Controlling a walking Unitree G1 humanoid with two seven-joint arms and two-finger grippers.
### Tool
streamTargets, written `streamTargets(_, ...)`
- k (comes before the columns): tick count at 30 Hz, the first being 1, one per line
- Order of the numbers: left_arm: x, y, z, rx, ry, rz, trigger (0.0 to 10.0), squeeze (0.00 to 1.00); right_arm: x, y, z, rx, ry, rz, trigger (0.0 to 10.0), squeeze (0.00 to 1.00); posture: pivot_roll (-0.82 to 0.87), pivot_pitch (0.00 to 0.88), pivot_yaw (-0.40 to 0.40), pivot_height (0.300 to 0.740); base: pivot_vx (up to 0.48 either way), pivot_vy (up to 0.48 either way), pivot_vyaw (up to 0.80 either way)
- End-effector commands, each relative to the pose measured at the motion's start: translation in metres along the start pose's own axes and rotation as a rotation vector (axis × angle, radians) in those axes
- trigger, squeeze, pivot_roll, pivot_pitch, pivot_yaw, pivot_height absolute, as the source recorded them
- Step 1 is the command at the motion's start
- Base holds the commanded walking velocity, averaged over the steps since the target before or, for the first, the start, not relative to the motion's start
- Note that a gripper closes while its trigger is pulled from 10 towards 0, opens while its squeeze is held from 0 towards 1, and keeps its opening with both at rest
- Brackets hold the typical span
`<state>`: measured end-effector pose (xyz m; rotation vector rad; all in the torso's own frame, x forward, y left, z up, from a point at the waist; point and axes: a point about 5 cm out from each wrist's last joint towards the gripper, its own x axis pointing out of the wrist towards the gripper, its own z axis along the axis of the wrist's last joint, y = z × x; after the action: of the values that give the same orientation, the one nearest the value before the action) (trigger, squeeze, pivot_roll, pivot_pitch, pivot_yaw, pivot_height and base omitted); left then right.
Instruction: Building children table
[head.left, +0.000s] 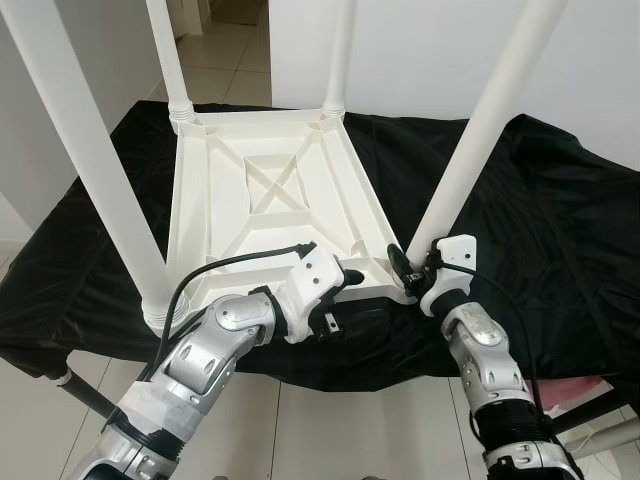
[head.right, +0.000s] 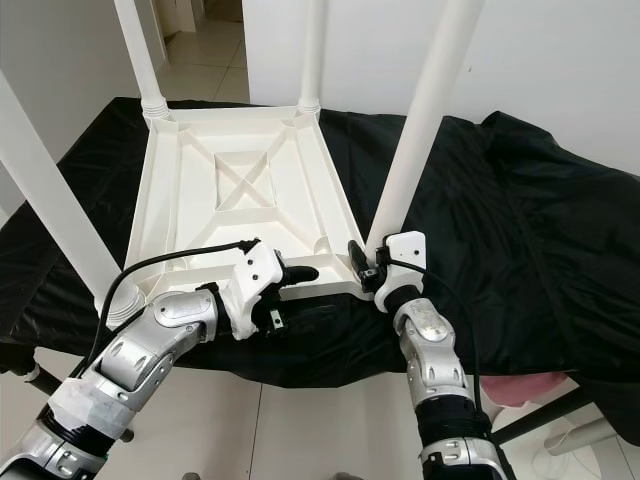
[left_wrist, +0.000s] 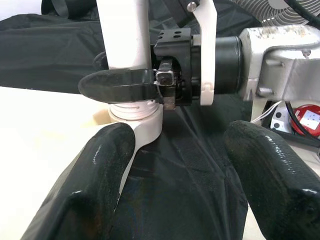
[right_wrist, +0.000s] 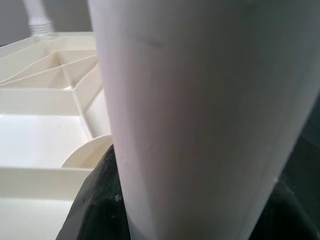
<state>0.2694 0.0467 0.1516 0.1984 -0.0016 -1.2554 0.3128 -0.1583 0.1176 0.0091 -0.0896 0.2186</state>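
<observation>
Trouble, if it comes, comes at the near-right corner of the upturned white table (head.left: 270, 190), which lies top-down on the black cloth (head.left: 560, 230) over the bench. All four legs point up, and the right pincer (head.left: 407, 268) is clamped round the base of the near-right leg (head.left: 470, 150), just above its corner socket (left_wrist: 145, 117). The left wrist view shows one black finger (left_wrist: 117, 85) wrapped across that leg where the threaded collar meets the socket.

Beside that same corner, along the table's near edge, the left pincer (head.left: 350, 285) hangs wide with nothing in it, one finger close to the socket, the other out over the cloth.

Now the risks. I'd judge the leg is being screwed home. If the thread is crossed, turning harder will jam it or leave the leg leaning. The grip sits low on a long, smooth leg, so the fingers could slip round without turning it. And the table rests on loose cloth near the bench edge: a strong twist with nothing bracing the frame could spin or slide the whole thing toward the robot. That empty left pincer wants to be steadying the frame.
</observation>
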Motion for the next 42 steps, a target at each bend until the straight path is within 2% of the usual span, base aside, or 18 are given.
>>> streamTargets(1,0.001,-0.004,-0.003,0.001,0.020,-0.065,10.0,0.00,-0.004,0.001,-0.007,0.016,0.031,-0.077,10.0,0.00,-0.03,0.000,-0.026,0.740,0.000,0.000,0.00)
streamTargets(2,0.001,-0.004,-0.003,0.001,0.020,-0.065,10.0,0.00,-0.004,0.001,-0.007,0.016,0.031,-0.077,10.0,0.00,-0.03,0.000,-0.026,0.740,0.000,0.000,0.00)
streamTargets(3,0.001,-0.004,-0.003,0.001,0.019,-0.064,10.0,0.00,-0.006,0.004,-0.008,0.042,0.029,-0.154,10.0,0.00,-0.03,0.000,-0.026,0.740,0.000,0.000,0.00)
streamTargets(4,0.001,-0.004,-0.003,0.001,0.019,-0.064,10.0,0.00,-0.006,0.004,-0.008,0.042,0.029,-0.154,10.0,0.00,-0.03,0.000,-0.026,0.740,0.000,0.000,0.00)
streamTargets(5,0.001,-0.004,-0.003,0.001,0.018,-0.063,10.0,0.00,-0.007,0.008,-0.009,0.059,0.024,-0.238,10.0,0.00,-0.03,0.000,-0.029,0.740,0.000,0.000,0.00)
streamTargets(6,0.001,-0.004,-0.003,0.001,0.018,-0.063,10.0,0.00,-0.007,0.008,-0.009,0.059,0.024,-0.238,10.0,0.00,-0.03,0.000,-0.029,0.740,0.000,0.000,0.00)
streamTargets(8,0.001,-0.005,-0.003,0.001,0.017,-0.061,10.0,0.00,-0.006,0.020,-0.011,0.091,0.050,-0.380,10.0,0.00,-0.03,0.000,-0.029,0.740,0.000,0.000,0.00)
streamTargets(10,0.002,-0.004,-0.003,-0.001,0.016,-0.060,10.0,0.00,-0.005,0.024,-0.010,0.088,0.062,-0.415,10.0,0.00,-0.03,0.000,-0.026,0.740,0.000,0.000,0.00)
streamTargets(20,0.001,-0.002,-0.002,-0.002,0.013,-0.049,10.0,0.00,-0.004,0.028,-0.005,0.103,0.065,-0.418,10.0,0.00,-0.03,0.000,-0.024,0.740,0.000,0.000,0.00)
streamTargets(27,0.002,-0.002,-0.002,-0.002,0.012,-0.048,10.0,0.00,-0.004,0.024,-0.004,0.071,0.067,-0.448,10.0,0.00,-0.03,0.000,-0.024,0.740,0.000,0.000,0.00)
streamTargets(28,0.002,-0.002,-0.001,-0.002,0.009,-0.048,10.0,0.00,-0.003,0.025,-0.002,0.080,0.050,-0.430,10.0,0.83,-0.03,0.000,-0.021,0.740,0.000,0.000,0.00)
streamTargets(29,0.002,-0.002,-0.001,-0.002,0.009,-0.048,10.0,0.00,-0.003,0.025,-0.002,0.080,0.050,-0.430,10.0,0.83,-0.03,0.000,-0.021,0.740,0.000,0.000,0.00)
streamTargets(30,0.003,-0.002,0.000,-0.002,0.008,-0.048,10.0,0.00,-0.002,0.026,0.001,0.093,0.028,-0.396,10.0,1.00,-0.03,0.000,-0.022,0.740,0.000,0.000,0.00)
streamTargets(32,0.003,-0.001,0.000,0.000,0.006,-0.046,10.0,0.00,-0.002,0.027,0.006,0.091,-0.009,-0.349,10.0,1.00,-0.03,0.000,-0.023,0.740,0.000,0.000,0.00)
streamTargets(41,0.002,0.003,0.003,0.002,-0.016,0.005,10.0,0.00,-0.006,0.023,0.010,0.065,-0.033,-0.232,10.0,0.98,-0.04,0.000,-0.031,0.740,0.000,0.000,0.00)
streamTargets(42,0.003,0.004,0.002,-0.007,-0.023,0.029,10.0,0.00,-0.010,0.021,0.009,0.072,-0.048,-0.206,10.0,0.00,-0.04,0.000,-0.033,0.740,0.000,0.000,0.00)
